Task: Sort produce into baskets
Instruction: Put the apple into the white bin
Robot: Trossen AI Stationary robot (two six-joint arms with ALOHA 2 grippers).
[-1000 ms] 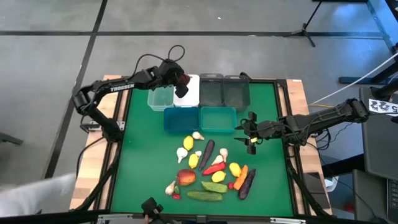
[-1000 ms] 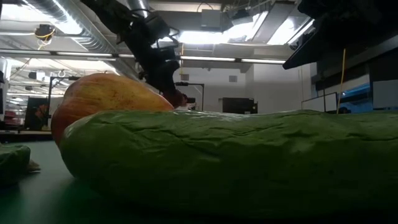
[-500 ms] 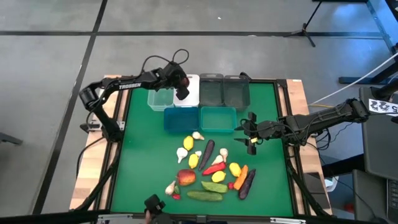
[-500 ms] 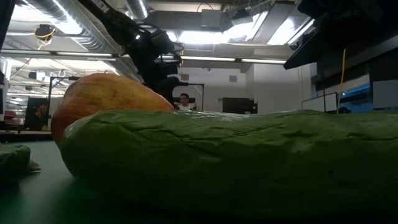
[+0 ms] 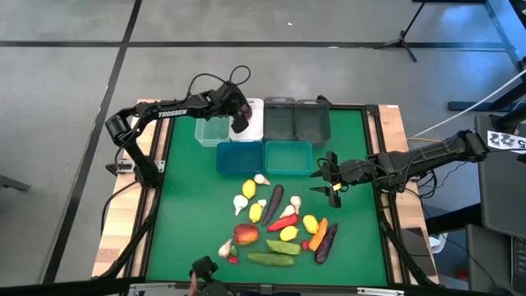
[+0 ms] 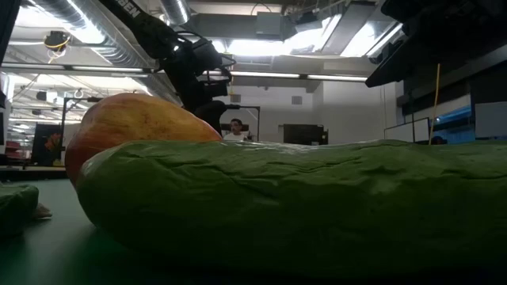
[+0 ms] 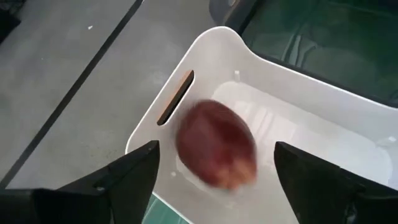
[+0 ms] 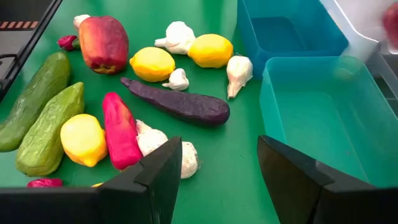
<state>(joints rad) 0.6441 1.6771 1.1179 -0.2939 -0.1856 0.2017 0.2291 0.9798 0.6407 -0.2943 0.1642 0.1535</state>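
My left gripper (image 5: 239, 117) hangs open over the white bin (image 5: 256, 130) at the table's far edge. In the left wrist view a red peach (image 7: 216, 144) shows blurred inside the white bin (image 7: 205, 43), beyond my spread fingers and apart from them. My right gripper (image 5: 331, 178) is open and empty, just right of the teal bin (image 5: 288, 156). The loose produce (image 5: 279, 222) lies on the green mat at the near middle: lemons, garlic, an eggplant (image 8: 177, 102), cucumbers, a red pepper and another peach (image 8: 102, 42).
The clear bin (image 5: 212, 129) stands left of the white one, two smoky bins (image 5: 296, 122) right of it, and the blue bin (image 5: 240, 156) left of the teal one. A cucumber (image 6: 301, 206) and a peach (image 6: 135, 119) fill the low view. A person shows in the room behind.
My left gripper, which carried the red peach above the white bin, no longer has it. The peach has dropped from between the fingers into the white bin. The gripper has stayed over that bin. My right arm has kept still.
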